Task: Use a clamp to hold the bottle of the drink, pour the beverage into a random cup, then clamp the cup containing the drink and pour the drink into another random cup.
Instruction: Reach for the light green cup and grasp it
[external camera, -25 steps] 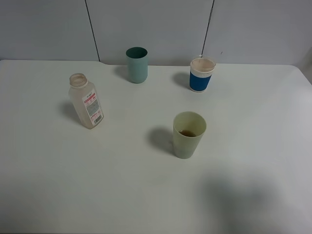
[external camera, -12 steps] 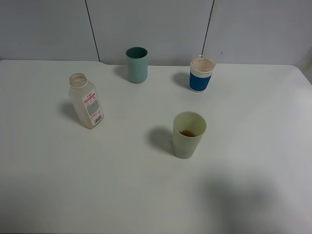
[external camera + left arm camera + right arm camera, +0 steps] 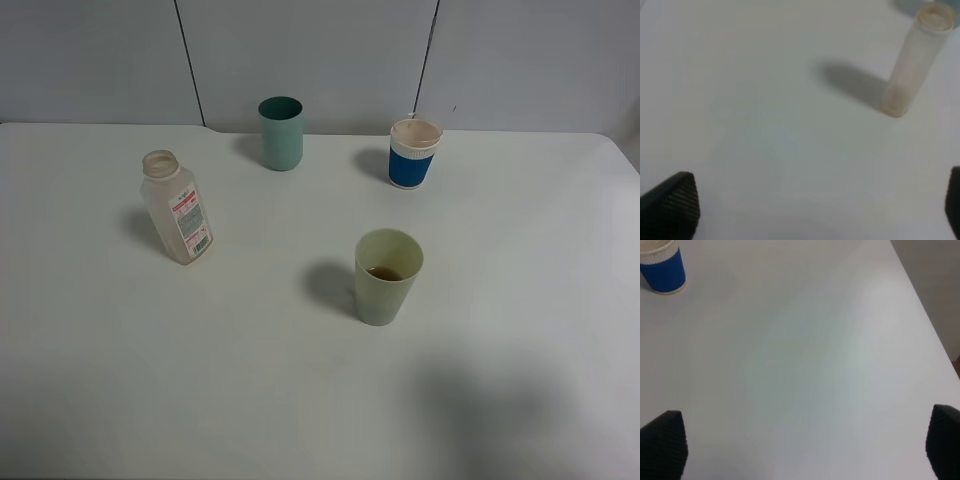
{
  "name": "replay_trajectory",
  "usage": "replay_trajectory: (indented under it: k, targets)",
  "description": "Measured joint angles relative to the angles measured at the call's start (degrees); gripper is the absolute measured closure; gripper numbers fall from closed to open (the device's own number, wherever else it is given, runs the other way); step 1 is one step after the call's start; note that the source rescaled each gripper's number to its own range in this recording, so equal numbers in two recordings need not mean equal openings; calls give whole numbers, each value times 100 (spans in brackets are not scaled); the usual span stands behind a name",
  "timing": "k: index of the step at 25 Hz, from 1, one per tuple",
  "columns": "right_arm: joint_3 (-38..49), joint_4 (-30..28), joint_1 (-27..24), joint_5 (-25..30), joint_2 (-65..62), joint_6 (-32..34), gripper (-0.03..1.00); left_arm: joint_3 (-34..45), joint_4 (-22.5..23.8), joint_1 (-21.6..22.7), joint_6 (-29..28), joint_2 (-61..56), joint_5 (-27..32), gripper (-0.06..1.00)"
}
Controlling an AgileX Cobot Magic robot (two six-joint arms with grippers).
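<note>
The uncapped drink bottle [image 3: 177,208] stands upright on the left of the white surface [image 3: 150,380]; it is translucent, with a red-and-white label. The left end effector [image 3: 812,210] is spread wide with nothing between its fingers. The bottle [image 3: 912,60] stands well apart ahead of it, off toward one finger's side rather than in line with the gap. The pale green cup [image 3: 388,276] stands near the middle, nearest of the three cups, with a little brown drink at its bottom. The teal cup [image 3: 281,132] stands at the far side, left of the blue paper cup [image 3: 414,153]. The right end effector [image 3: 802,447] is also spread wide and empty over bare surface; the blue paper cup [image 3: 661,267] stands well apart ahead of it, toward one finger's side
</note>
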Motion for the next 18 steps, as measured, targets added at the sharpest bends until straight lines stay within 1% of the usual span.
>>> replay_trajectory:
  k: [11, 14, 18]
  targets:
    - [-38, 16, 0, -49, 5, -40, 11, 0, 0, 0, 0, 0, 0, -6]
    - [-230, 51, 0, -437, 252, -40, 11, 0, 0, 0, 0, 0, 0, -6]
    - [-538, 109, 0, -923, 1091, -87, 11, 0, 0, 0, 0, 0, 0, -6]
